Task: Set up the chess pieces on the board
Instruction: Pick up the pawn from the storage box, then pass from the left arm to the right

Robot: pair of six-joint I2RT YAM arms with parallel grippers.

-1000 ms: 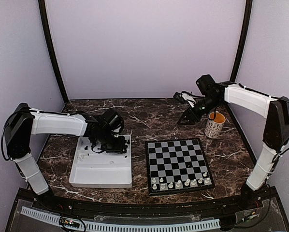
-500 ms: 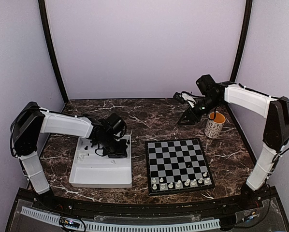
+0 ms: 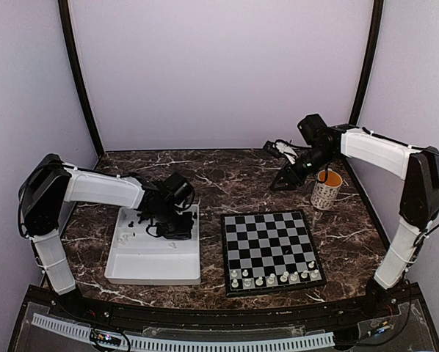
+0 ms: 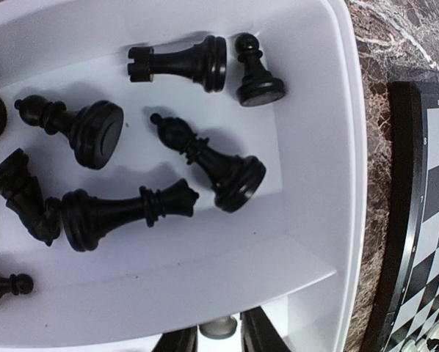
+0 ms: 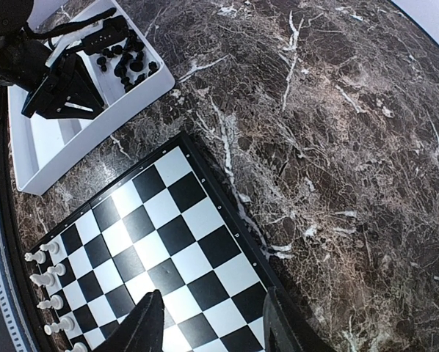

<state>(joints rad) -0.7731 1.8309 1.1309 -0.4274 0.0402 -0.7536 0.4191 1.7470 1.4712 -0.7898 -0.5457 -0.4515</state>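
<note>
**Board** [image 3: 271, 246]: lies flat on the dark marble table [image 3: 227, 176], right of centre. It has black and pale squares inside a thin black border.

**White pieces** [image 3: 274, 279]: tiny and upright, ranged along the board's near edge.

**Tray** [image 3: 153, 273]: white and rectangular, just left of the board with a strip of marble between them.

**Black pieces** [image 4: 205, 158]: lie toppled in the tray's far end. From overhead they are only a dark clutter. The left wrist view separates them into a rook on its side, a pawn beside it, a bishop, a tall crowned piece and a knight, all glossy with round bases.

**Left arm** [image 3: 95, 189]: shoulder raised at the left, forearm reaching right, wrist bent down into the tray.

**Left gripper** [image 4: 218, 342]: its fingers [image 4: 179, 342] flank a pale piece [image 4: 218, 327], seen only by its own camera. I cannot tell whether they pinch it or merely stand beside it.

**Right arm** [image 3: 374, 150]: rises at the right, forearm stretched back and leftward.

**Right gripper** [image 5: 208, 326]: held high over the far table, fingers spread with nothing between them. Its camera looks down on the board's far corner and the tray.

**Mug** [image 3: 326, 191]: patterned, orange inside, standing far right near that gripper.
</note>
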